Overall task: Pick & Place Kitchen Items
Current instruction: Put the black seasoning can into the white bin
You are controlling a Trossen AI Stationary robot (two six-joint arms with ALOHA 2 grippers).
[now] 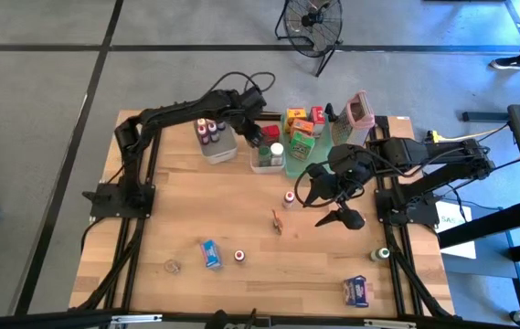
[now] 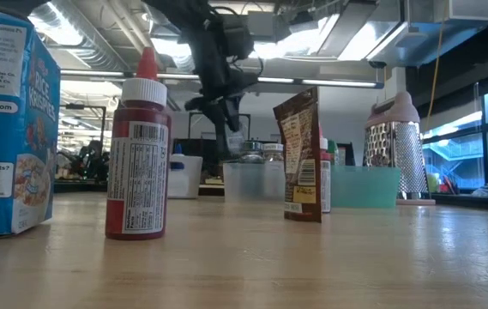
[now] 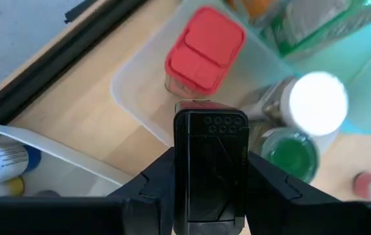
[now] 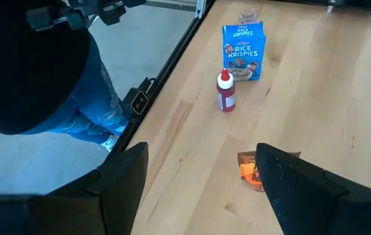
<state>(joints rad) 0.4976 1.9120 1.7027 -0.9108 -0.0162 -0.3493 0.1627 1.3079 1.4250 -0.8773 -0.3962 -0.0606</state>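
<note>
Left end effector [image 1: 256,136] is up over the clear plastic bin [image 1: 261,165] at the far middle of the wooden table [image 1: 241,219], fingers clamped on a small dark rectangular bottle [image 3: 210,166]. Below it in that bin sit a red square-capped jar [image 3: 205,51] and a white round-capped jar [image 3: 317,102], with a green-lidded jar [image 3: 292,152] beside them. Another clear bin [image 1: 214,146] to the left holds small dark bottles [image 1: 207,129]. Right end effector [image 1: 325,212] hangs open above the table's middle right, nothing between its fingers. Just to its left stands a brown-and-orange snack packet [image 4: 252,171]. Nearer, a blue Rice Krispies box [image 4: 242,51] stands on the table with a red squeeze bottle [image 4: 225,91] just to its right. A blue-purple packet [image 1: 357,291] lies at the near right. Small boxes of orange, red and green [image 1: 302,123] crowd the teal tray [image 1: 296,160] at the far edge.
</note>
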